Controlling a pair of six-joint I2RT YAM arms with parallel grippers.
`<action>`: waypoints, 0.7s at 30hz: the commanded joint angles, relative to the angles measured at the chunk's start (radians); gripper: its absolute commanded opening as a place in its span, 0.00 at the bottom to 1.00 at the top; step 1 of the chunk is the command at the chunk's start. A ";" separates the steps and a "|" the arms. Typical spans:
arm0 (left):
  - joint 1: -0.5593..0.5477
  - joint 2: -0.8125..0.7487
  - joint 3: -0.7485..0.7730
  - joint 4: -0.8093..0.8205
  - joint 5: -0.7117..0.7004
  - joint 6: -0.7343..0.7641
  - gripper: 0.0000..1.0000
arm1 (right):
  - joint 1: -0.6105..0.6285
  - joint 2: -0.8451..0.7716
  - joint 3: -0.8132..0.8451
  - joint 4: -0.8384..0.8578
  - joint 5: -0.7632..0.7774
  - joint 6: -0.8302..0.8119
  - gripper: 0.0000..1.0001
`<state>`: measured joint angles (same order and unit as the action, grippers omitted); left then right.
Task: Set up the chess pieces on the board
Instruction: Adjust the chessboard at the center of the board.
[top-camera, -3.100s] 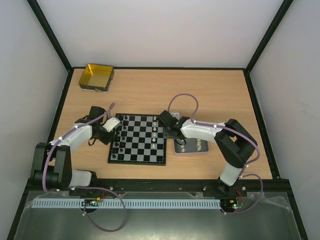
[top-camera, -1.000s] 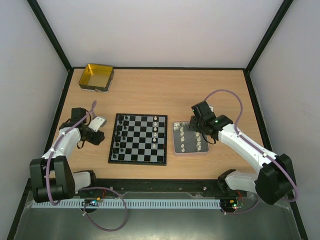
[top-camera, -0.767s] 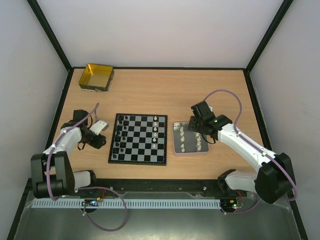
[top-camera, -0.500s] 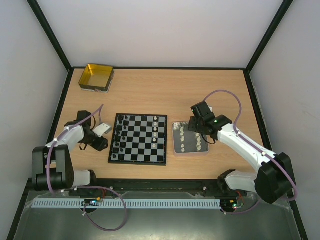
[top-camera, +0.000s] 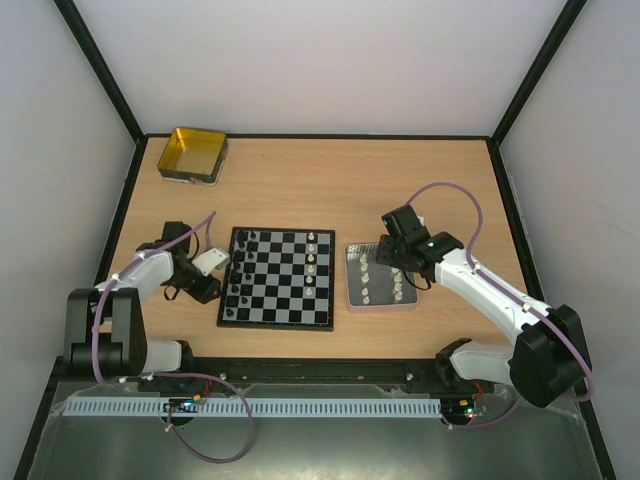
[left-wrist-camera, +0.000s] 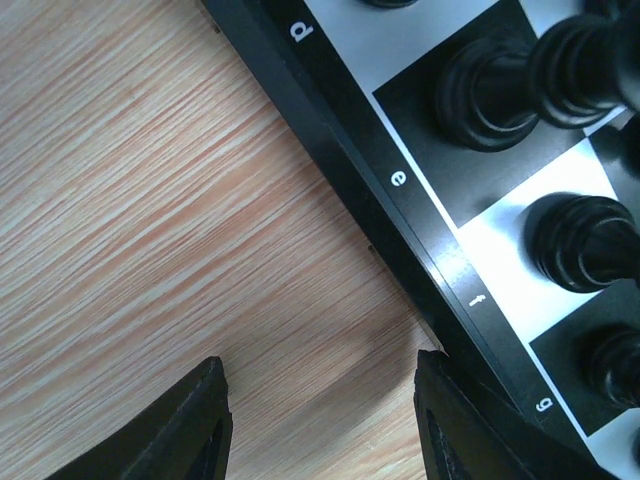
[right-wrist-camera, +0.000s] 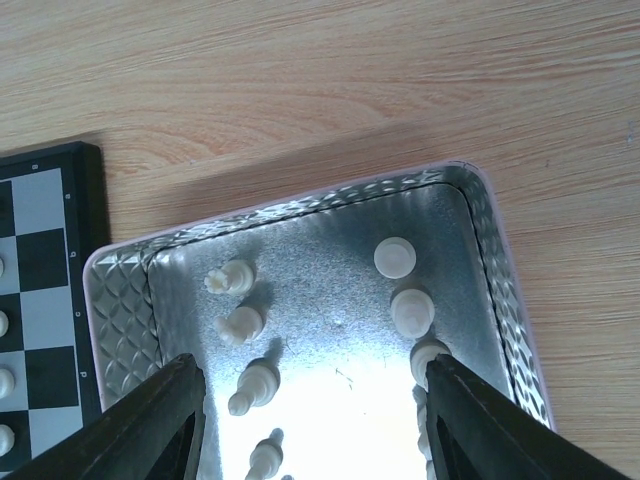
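From my left wrist view I read four small pale letters (left-wrist-camera: 398, 178), d, e, f, g, printed in a row along the dark border of the board (left-wrist-camera: 340, 140), on the edge that meets the bare wooden worktop (left-wrist-camera: 150, 200).

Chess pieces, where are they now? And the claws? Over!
Left claw open, empty, beside small black-and-white checkered chessboard. Right claw open above silver metal tray of white chess pieces. Black chess pieces already placed. Nothing blocking.

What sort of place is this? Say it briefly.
Probably a robot test cell: white walls around a table, left arm and right arm bolted at its near edge, board and tray staged.
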<state>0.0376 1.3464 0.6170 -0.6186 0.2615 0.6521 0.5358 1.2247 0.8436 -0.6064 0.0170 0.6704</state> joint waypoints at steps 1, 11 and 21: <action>-0.021 0.034 -0.008 -0.014 0.006 0.000 0.52 | -0.003 -0.001 -0.011 0.014 0.002 0.008 0.58; -0.057 0.039 -0.012 -0.040 0.004 0.011 0.51 | -0.004 0.001 -0.008 0.014 -0.001 0.006 0.58; -0.064 0.053 -0.004 -0.080 0.032 0.047 0.49 | -0.003 0.009 -0.001 -0.005 0.003 0.000 0.58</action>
<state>-0.0128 1.3579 0.6235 -0.6136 0.2539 0.6659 0.5358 1.2251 0.8421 -0.5945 0.0063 0.6754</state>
